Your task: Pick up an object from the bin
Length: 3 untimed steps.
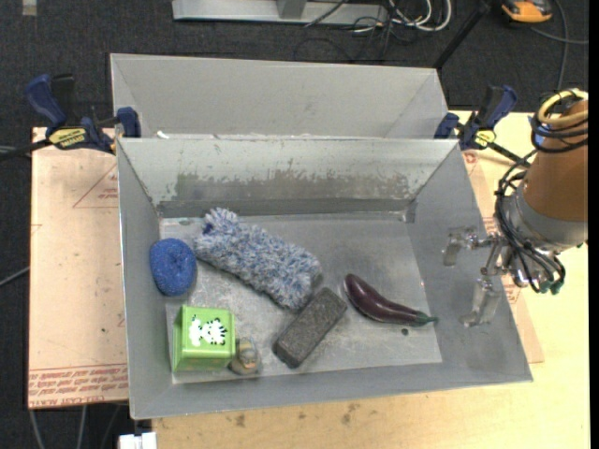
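Observation:
My gripper (470,282) hangs over the bin's right sloping wall, with its two metal fingers spread apart and nothing between them. The nearest loose thing is a dark purple toy eggplant (377,302) with a green stem, lying on the bin floor just left of the gripper and apart from it. Further left, a dark grey rectangular block (310,326) lies at a slant.
A blue-and-white fuzzy duster mitt (258,257) lies across the middle of the floor. At the left are a round blue scrubber (173,267), a green box with a zebra picture (202,338) and a small brownish thing (246,358) beside it.

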Tool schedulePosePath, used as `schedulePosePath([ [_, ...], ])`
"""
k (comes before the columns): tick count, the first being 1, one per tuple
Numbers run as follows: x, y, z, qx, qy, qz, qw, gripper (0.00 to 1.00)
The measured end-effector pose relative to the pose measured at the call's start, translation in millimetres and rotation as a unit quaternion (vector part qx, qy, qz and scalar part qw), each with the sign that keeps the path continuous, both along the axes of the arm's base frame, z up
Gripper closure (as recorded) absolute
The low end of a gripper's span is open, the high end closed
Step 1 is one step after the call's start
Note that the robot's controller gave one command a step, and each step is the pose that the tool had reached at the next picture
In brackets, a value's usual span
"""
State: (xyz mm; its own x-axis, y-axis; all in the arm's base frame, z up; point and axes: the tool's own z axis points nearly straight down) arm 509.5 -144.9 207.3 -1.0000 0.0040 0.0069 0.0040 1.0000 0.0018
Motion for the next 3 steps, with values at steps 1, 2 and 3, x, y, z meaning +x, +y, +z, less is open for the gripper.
schedulePosePath([
  [1, 1.5, 1, 4, -0.001, -0.0038, 0.002, 1.0, 0.0],
  [2, 0.8, 11, -38, -0.002, -0.008, 0.02, 0.9998, 0.0],
  [3, -0.6, 38, -96, -0.001, -0.0056, 0.048, 0.9988, 0.0],
])
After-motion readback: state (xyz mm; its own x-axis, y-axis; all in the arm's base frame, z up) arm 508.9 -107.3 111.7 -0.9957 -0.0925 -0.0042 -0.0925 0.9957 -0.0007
